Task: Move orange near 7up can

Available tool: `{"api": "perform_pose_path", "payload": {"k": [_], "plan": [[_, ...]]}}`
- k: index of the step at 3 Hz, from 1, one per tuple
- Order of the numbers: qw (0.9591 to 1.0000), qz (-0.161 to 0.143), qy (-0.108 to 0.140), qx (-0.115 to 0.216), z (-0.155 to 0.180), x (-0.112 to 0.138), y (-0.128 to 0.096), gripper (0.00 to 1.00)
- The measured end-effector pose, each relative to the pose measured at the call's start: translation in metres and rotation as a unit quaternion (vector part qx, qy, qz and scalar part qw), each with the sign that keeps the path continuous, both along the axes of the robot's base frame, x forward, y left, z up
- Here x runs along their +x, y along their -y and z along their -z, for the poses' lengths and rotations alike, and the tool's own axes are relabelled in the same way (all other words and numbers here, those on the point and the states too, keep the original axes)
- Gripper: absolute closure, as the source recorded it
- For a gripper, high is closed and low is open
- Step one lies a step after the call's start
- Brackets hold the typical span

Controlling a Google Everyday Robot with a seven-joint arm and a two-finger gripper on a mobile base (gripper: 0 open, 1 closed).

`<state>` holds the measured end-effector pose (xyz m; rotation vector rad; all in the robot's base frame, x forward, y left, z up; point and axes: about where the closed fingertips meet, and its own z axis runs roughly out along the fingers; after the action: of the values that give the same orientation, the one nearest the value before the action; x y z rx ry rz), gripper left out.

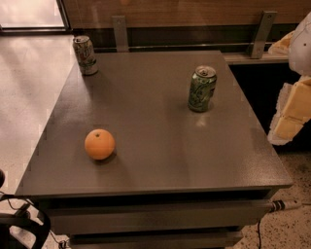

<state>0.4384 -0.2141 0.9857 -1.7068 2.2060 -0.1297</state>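
Camera view inspected: a grey table (160,160) is seen from above and in front, with three items recorded on its top. The orange (99,144) is found on the near left part of the surface, resting alone with its small dark dimple turned upward. The 7up can (85,54) is noted standing upright at the far left corner, close to the table's edge and well apart from the orange. A green can (201,88) is recorded upright on the far right part of the top, its opened silver lid visible, well apart from both other items. The gripper (291,114) is located at the right edge of the picture, beyond the table's right side and partly cut off by the frame; nothing is seen held in it, it is well apart from the orange, and it is open. A wooden wall panel (194,12) with two metal brackets (120,33) is observed behind the table. A cable (284,205) is noted below the table's near right corner.
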Motion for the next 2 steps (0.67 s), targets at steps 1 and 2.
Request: {"api": "perform_pose_path", "payload": {"k": [1,2], "plan": [[1.0,0.0,0.0,0.0,-0.0001,0.0,0.0,0.0],[0.9996,-0.011,0.002,0.025,0.0034,0.0016,-0.0073,0.0]]}}
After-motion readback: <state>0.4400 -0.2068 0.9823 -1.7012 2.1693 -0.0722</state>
